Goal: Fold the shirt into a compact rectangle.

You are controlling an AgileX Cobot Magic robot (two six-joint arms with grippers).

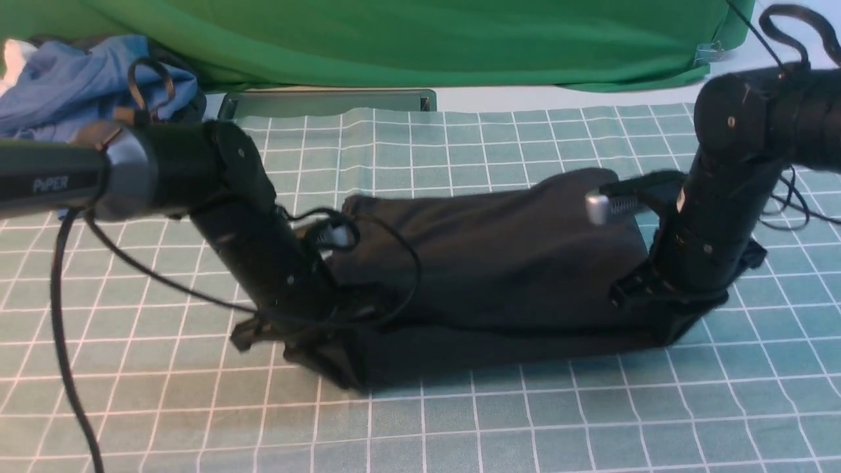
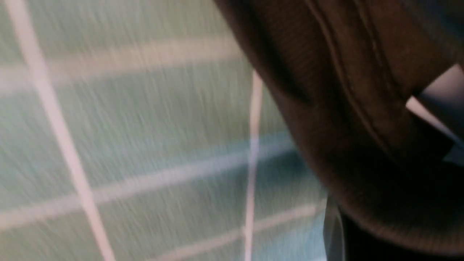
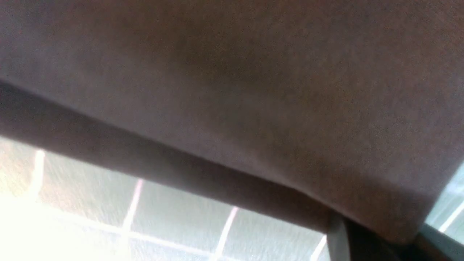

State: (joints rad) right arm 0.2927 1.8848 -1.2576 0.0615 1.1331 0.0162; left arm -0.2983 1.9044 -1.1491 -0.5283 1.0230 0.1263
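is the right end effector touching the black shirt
Touching. In the front view the right end effector is closed on the near right corner of the black shirt; the right wrist view shows fabric running right into it.

Even, bright front view; both wrist views blurred, one corner glaring white.

One shirt [image 1: 499, 263] on one gridded mat [image 1: 460, 420]. Two robot arms: left arm [image 1: 250, 223], right arm [image 1: 716, 217]. One green cloth [image 1: 394, 39] along the mat's far edge; one heap of blue garments [image 1: 72, 85] at its far-left corner.
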